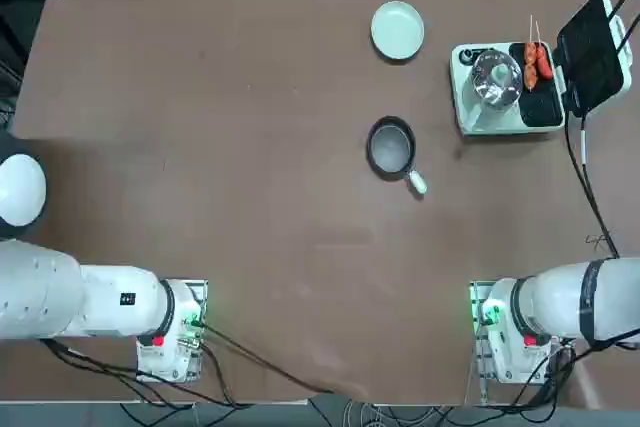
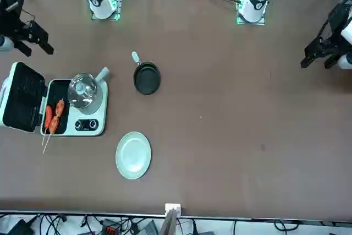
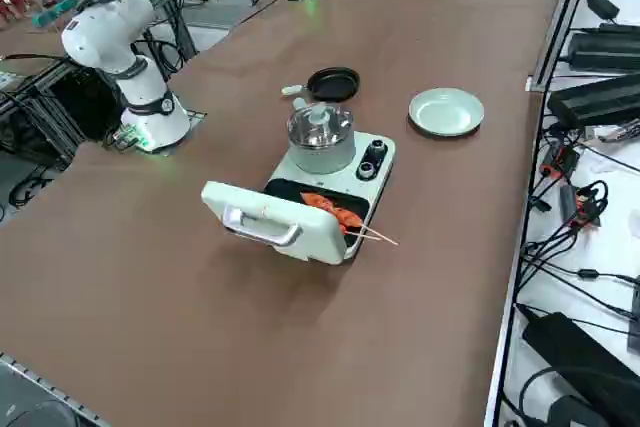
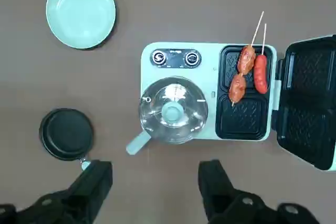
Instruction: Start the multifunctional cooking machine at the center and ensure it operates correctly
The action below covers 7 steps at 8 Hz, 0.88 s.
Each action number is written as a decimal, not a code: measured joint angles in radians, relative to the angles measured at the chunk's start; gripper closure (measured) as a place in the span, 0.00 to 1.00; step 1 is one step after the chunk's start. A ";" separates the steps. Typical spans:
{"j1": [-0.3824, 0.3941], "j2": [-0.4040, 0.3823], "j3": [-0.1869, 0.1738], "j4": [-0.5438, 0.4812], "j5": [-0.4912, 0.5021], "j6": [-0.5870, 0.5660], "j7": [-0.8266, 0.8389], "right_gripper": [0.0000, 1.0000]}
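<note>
The multifunctional cooking machine (image 1: 480, 117) (image 2: 93, 127) (image 3: 385, 159) (image 4: 210, 51) is pale mint green and stands on the brown table toward the right arm's far side. Its glass-lidded pot (image 4: 173, 109) sits beside a black grill plate (image 4: 244, 119) carrying skewered sausages (image 4: 247, 72). The black hinged lid (image 4: 307, 103) lies folded open. Two dark knobs (image 4: 159, 57) are on its front panel. My right gripper (image 4: 156, 169) (image 2: 34, 41) hangs well above the machine, open, with nothing between its fingers.
A small dark frying pan with a white handle (image 1: 390, 147) (image 4: 66, 134) lies near the table's middle. A round pale green plate (image 1: 397, 29) (image 4: 80, 11) rests farther back. A black cord (image 1: 585, 177) runs along the right arm.
</note>
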 joint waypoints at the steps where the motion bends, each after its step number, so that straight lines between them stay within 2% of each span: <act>1: 0.000 0.000 0.000 0.000 0.000 0.000 0.000 0.00; 5: -0.001 0.009 -0.001 0.002 -0.001 0.000 0.000 0.00; 7: -0.007 0.060 -0.002 0.003 -0.009 0.033 0.000 0.00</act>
